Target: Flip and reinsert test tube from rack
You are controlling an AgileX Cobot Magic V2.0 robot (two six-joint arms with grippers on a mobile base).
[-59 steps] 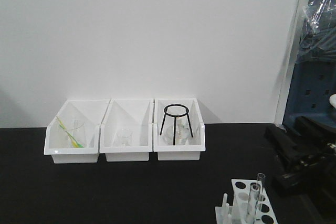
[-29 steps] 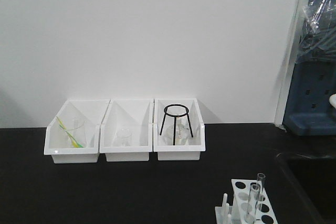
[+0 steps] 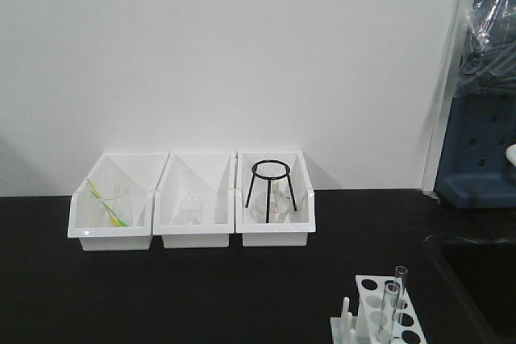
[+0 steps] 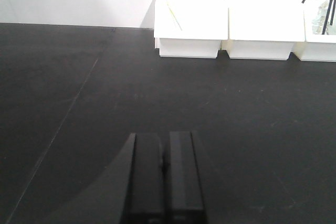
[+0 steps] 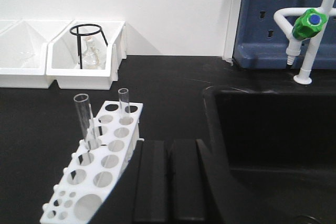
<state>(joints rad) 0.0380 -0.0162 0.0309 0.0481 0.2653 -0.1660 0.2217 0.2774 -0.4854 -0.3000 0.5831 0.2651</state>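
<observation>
**At rest after the tube work**

The white rack [image 5: 97, 169] sits on the black table [image 4: 157, 103], near the front and toward the right. Two glass tubes stand up in it with their open ends on top. The near tube [image 5: 84, 121] is the taller one in the right wrist view. The far tube [image 5: 124, 102] stands in a hole closer to the back edge of the rack.

The right gripper [image 5: 168, 182] is drawn back from the rack, well above the table and pointing forward. Its two black fingers are pressed together with nothing between them. The left gripper [image 4: 164, 182] is well apart from the rack, over bare table, and its fingers are pressed together too, holding nothing.

It looks like the tube work is done. To pick up a tube well, the right gripper should spread its fingers first, then move over one tube and come down around the glass above the rack top. It should squeeze softly, because glass is slippery and can break. It should lift straight up so the tube does not catch the hole.

Some things are hard to see. The front view cuts off the bottom of the rack. The tube bottoms are hidden under the rack top. The glass things inside the three white bins [image 3: 193, 235] are faint and blurry. The sink [image 5: 273, 129] is dark inside.
</observation>
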